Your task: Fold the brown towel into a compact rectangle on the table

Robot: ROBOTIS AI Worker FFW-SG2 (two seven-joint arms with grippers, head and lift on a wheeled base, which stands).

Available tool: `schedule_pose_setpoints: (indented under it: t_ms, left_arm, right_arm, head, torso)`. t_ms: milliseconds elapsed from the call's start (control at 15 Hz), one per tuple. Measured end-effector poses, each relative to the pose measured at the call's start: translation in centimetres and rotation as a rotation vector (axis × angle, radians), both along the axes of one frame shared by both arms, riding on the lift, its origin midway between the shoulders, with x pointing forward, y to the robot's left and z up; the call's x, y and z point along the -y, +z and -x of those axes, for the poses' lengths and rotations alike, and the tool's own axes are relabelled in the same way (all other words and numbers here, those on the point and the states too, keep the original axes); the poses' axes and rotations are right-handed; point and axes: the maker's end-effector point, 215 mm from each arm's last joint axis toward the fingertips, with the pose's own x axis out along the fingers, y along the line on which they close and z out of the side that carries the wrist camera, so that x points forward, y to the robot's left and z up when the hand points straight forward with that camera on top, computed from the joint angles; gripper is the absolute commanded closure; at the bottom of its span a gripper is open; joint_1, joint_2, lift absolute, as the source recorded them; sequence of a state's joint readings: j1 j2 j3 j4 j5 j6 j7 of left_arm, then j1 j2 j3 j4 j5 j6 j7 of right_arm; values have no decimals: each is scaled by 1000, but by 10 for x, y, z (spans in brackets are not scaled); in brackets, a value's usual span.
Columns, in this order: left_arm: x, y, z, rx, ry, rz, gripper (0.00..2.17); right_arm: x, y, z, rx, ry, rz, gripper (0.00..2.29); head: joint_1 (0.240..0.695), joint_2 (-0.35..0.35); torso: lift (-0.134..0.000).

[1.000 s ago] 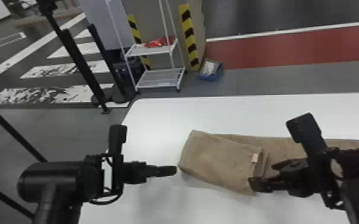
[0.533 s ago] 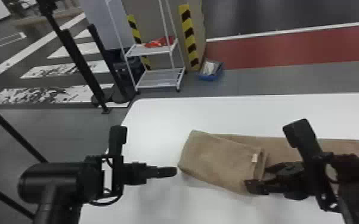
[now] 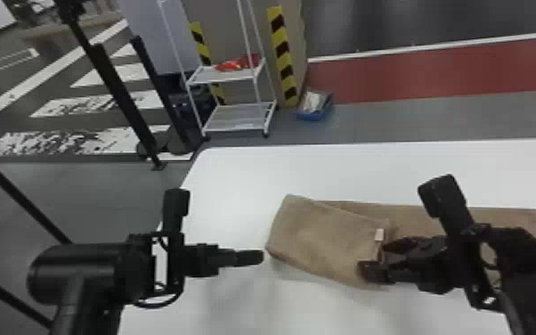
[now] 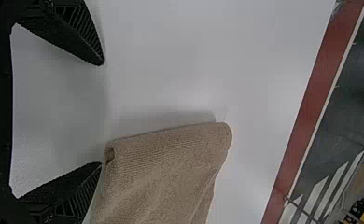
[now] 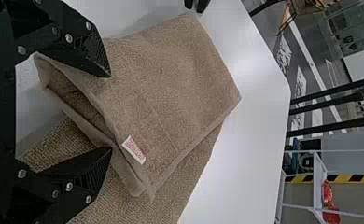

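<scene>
The right claw has slid left along the brown towel. Its fingers are apart, at the top flap's open edge, near the white tag. The left claw stayed put, fingers apart, by the towel's left end. The towel lies on the desk, with white desk between it and the far edge.

displaying black throughout; carrying a smooth, cylindrical housing and looping cable on the left arm; bearing silvery round screws beside ribbed, tapering fingers on the right arm.
</scene>
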State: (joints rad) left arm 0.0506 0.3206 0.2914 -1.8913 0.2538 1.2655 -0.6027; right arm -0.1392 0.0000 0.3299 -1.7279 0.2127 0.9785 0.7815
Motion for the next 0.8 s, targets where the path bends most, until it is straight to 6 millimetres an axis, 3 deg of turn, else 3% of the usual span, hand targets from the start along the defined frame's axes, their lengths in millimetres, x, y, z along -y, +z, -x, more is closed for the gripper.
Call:
schedule_pose_setpoints:
  t_ms: [267, 600, 800]
  left_arm:
    - [-5, -2, -3, 6, 3, -3, 83]
    - [-9, -1, -3, 6, 4, -8, 83]
    - [-10, -1, -4, 7, 3, -10, 83]
  right_arm:
    - [-1, 0, -5, -30, -15, 5, 343]
    - [3, 0, -9, -37, -20, 24, 1160]
    - [6, -3, -7, -57, -29, 36, 1393]
  head:
    - [695, 350]
    - [695, 350]
    - [695, 350]
  torso:
    - [-128]
    - [-128]
    - [-128]
